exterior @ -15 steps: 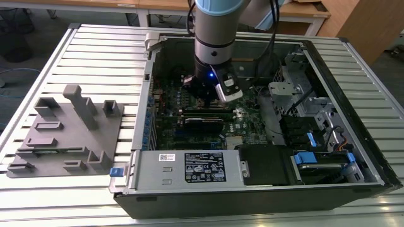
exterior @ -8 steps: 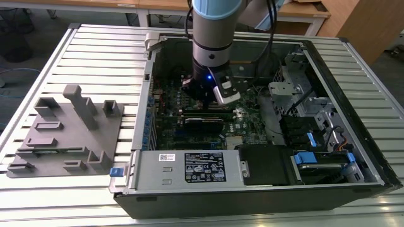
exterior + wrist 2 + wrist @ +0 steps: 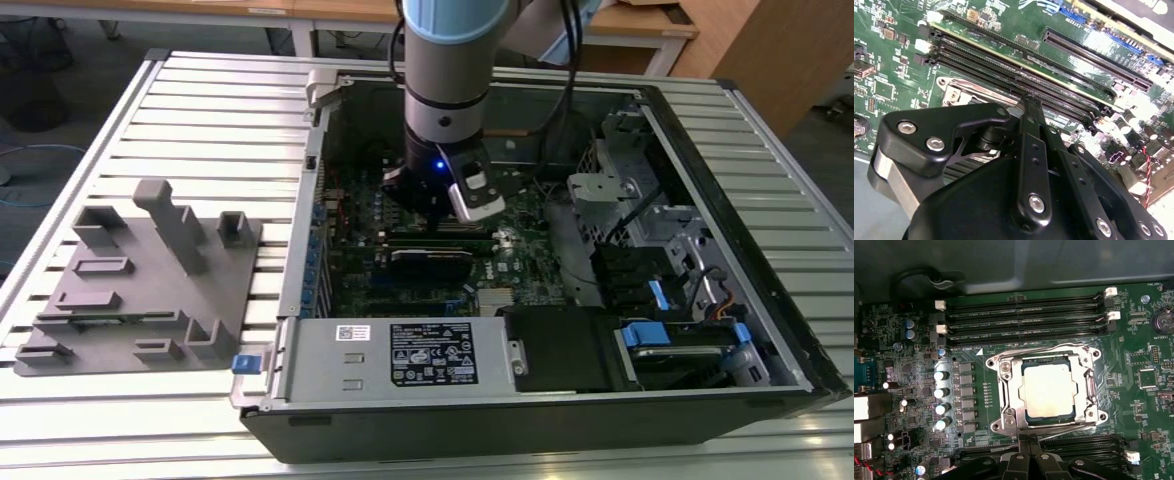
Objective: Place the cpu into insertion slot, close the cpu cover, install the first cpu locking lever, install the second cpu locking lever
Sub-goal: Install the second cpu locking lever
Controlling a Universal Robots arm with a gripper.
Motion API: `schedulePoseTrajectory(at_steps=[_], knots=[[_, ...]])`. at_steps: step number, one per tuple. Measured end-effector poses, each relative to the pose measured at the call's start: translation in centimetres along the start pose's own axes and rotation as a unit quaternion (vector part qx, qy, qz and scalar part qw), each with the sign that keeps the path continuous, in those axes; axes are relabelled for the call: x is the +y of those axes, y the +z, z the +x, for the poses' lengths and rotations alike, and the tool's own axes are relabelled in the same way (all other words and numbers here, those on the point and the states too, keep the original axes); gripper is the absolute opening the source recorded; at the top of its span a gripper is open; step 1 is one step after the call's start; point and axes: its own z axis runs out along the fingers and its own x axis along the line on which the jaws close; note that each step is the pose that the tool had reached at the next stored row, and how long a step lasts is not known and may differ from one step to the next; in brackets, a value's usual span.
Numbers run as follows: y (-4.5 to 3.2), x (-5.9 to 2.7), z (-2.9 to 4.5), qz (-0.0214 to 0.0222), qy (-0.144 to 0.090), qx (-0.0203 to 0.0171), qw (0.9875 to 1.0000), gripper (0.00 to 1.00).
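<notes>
Silvery square cpu [image 3: 1048, 391] seated in insertion slot; silver metal cpu cover [image 3: 1046, 390] down over it | black gripper [image 3: 1028, 441] beside slot, fingers together, empty

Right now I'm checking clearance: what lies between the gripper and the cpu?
In the first wrist view, the cover's metal edge and a lever wire lie between the gripper and the cpu.

Board [image 3: 979, 390]: green, with fine pale tracing. Cpu [image 3: 1049, 390]: silvery-grey top, seated within a dark blue-green border. Cover [image 3: 1009, 390]: bright silver metal, screws at its corners. Memory slots [image 3: 1024, 315]: black, white clips at their ends. Pincer [image 3: 1029, 107]: matte black with silver screws. Arm [image 3: 447, 60]: pale blue and grey. Tabletop [image 3: 200, 120]: ribbed silver-white slats. Fixture [image 3: 140, 280]: plain grey. Case [image 3: 534, 420]: black.
</notes>
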Motion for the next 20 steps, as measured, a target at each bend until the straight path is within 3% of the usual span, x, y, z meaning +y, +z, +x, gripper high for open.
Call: schedulePoseTrajectory(at_steps=[6,20], knots=[[0.12,-0.09,0.73,-0.0001,0.0,-0.0005,1.0,0.11],[0.37,-0.13,0.93,-0.0046,0.0,0.0,1.0,0.11]])
